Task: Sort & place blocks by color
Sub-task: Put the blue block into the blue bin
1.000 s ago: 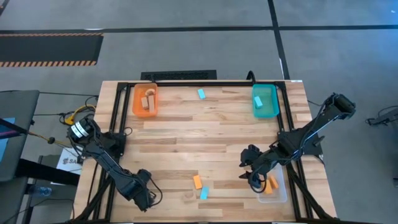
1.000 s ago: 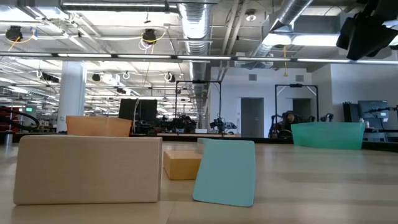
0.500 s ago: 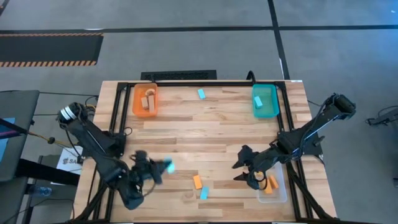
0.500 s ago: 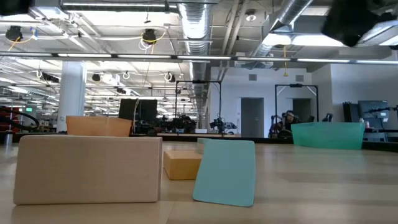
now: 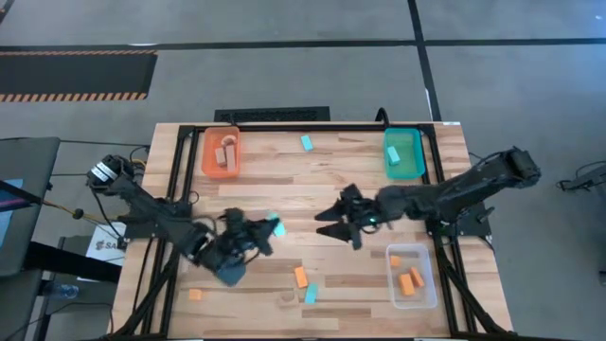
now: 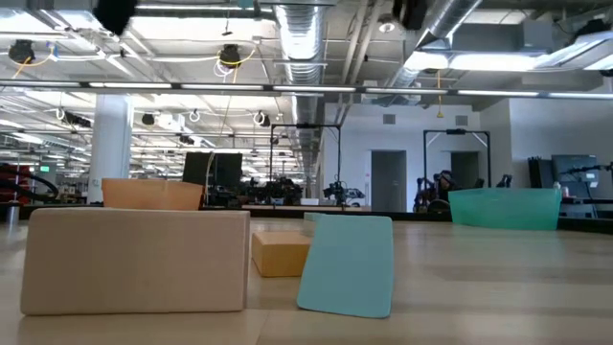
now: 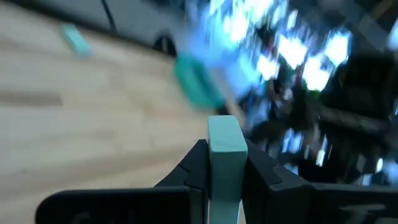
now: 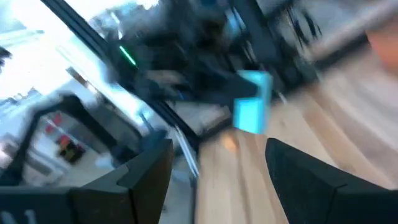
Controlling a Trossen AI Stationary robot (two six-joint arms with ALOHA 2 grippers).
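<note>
Small light-blue oblong block (image 7: 226,158), gripped in left pincer (image 7: 225,163), long axis across the fingers. Right pincer (image 5: 333,225) spread wide, empty, above mid-tabletop (image 5: 312,185).

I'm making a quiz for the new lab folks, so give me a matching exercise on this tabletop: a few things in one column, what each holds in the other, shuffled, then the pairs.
Column one:
1. orange tray
2. teal tray
3. clear tray
4. left gripper

Column two:
A. orange blocks
B. a light blue block clamped between its jaws
C. pale wood blocks
D. a light blue block lying inside it

Pairs: 1-C, 2-D, 3-A, 4-B
</note>
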